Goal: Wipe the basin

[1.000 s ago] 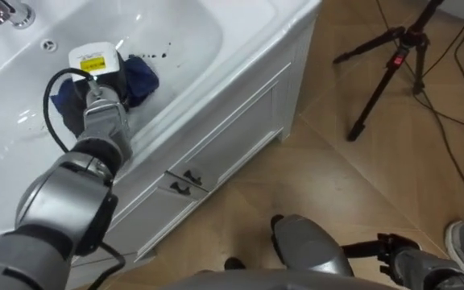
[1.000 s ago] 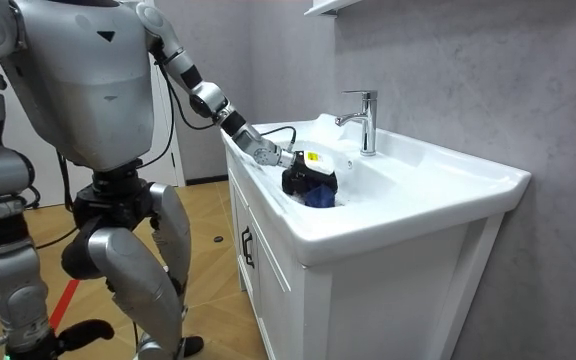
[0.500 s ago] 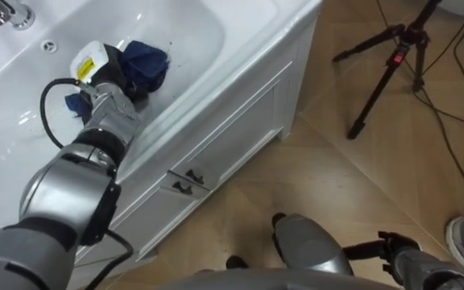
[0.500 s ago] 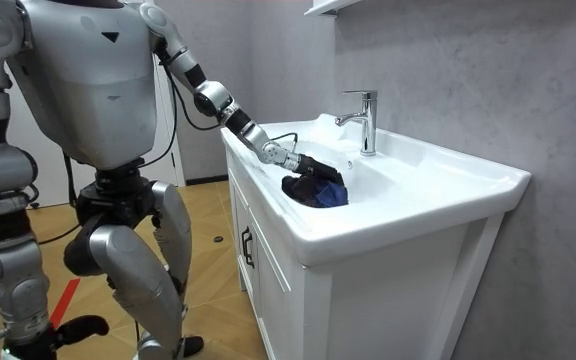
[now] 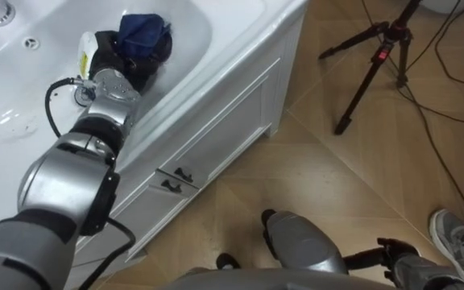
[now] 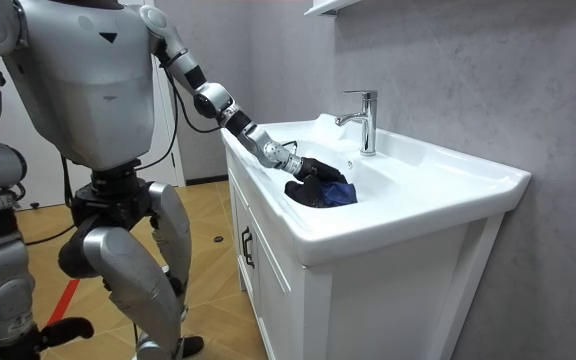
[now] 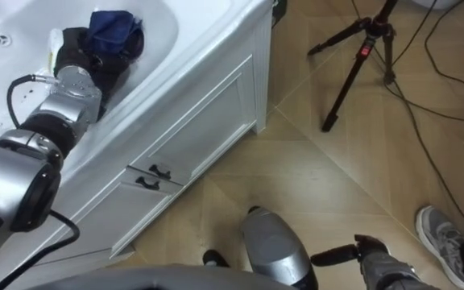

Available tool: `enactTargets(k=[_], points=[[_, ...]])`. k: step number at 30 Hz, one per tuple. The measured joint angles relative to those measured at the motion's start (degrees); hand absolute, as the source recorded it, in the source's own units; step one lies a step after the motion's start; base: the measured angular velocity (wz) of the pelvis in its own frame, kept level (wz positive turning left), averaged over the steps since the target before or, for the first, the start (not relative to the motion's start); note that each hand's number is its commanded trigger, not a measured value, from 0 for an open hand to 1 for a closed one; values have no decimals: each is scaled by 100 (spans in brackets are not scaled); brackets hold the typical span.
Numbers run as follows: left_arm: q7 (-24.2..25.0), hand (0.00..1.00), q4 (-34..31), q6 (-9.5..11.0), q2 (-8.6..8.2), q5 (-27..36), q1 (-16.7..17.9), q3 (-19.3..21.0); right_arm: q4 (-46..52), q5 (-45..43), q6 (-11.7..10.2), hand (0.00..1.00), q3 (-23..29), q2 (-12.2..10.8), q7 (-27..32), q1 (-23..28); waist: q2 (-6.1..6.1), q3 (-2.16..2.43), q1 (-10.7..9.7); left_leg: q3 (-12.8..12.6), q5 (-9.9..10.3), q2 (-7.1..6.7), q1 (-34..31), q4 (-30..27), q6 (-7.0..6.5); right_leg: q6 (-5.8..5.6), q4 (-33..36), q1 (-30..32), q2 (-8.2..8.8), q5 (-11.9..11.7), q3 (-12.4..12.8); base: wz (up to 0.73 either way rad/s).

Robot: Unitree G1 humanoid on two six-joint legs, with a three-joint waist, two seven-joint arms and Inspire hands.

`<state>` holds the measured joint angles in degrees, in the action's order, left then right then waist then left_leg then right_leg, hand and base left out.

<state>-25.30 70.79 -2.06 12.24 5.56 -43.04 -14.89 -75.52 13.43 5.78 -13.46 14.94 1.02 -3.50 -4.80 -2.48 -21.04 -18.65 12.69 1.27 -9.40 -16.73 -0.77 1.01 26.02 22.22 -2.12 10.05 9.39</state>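
The robot stands at the basin (image 5: pixel 22 89) with its left arm stretched into the bowl. The left hand (image 5: pixel 113 50) rests low in the bowl, fingers curled into a bunched blue cloth (image 5: pixel 142 28). The cloth lies just past the fingertips, near the bowl's wall on the hand's right.

The step in hand looks like a wiping stroke along that side. A wad this tight probably touches little of the surface, so the stroke would go better with the palm pressing it flatter. Even downward pressure and overlapping passes should help, as should working from the wall toward the drain (image 5: pixel 30 43), off to the hand's left. The grip ought to be firm enough that the cloth does not slip out ahead of the fingers.

The right hand (image 5: pixel 393 251) hangs low over the floor; its fingers cannot be told.
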Motion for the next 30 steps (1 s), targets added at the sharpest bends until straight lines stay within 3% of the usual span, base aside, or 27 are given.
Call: enactTargets(k=[15,21,26,30], points=[[-108,100,-604,21,-7,-29,-5,62,-85,-29,8,0,-45,-63,82,107,97,-2,-59,-7,3,12,-85,-27,-7,2,-14,71,-7,-57,-1,0],[-173,100,-531,7,35,-988,-21,77,-86,-53,149,0,-32,-112,86,124,130,-11,-52,-74,4,41,-87,-65,-6,-12,-20,66,-73,-72,131,-5],[-117,100,-245,-25,282,-1548,-24,117,-43,-64,314,0,137,-148,84,160,145,-20,-62,-127,49,121,-88,-131,42,33,-9,82,-164,-108,189,-12],[-69,100,148,-53,365,-1765,-22,119,-40,-63,395,0,142,-135,86,163,135,-15,-42,-154,69,154,-76,-167,67,48,22,80,-231,-116,267,-8]])
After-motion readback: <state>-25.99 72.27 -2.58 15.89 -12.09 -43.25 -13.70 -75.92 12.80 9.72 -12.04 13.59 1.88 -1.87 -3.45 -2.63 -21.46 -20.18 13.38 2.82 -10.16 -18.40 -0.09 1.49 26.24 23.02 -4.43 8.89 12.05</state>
